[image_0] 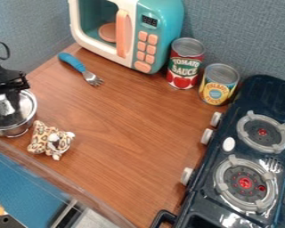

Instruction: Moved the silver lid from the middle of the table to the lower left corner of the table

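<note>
We judged the step to be settling the silver lid (27, 111) at the table's left corner and letting go. It sat directly beneath the gripper (3, 103), at the left edge of the view; how far open the gripper was, or whether it had hold of anything, we could not tell. To do it well, we needed the rim level and properly supported before any release, then a straight lift, so that nothing snagged and dragged the lid along. The spotted plush toy (46, 139) lay just beside it, so a sideways nudge risked a bump.

Below the gripper, past the table's near edge, lay a blue surface (26, 187). The brown wooden table (127, 142) spread out to its right. Farther off from it we had the blue-handled fork (76, 64), then the teal toy microwave (172, 13), the red can (185, 64), the yellow-labelled can (218, 89) and, well apart, the dark stove (255, 84), with grey-blue walls (240, 31) behind.
</note>
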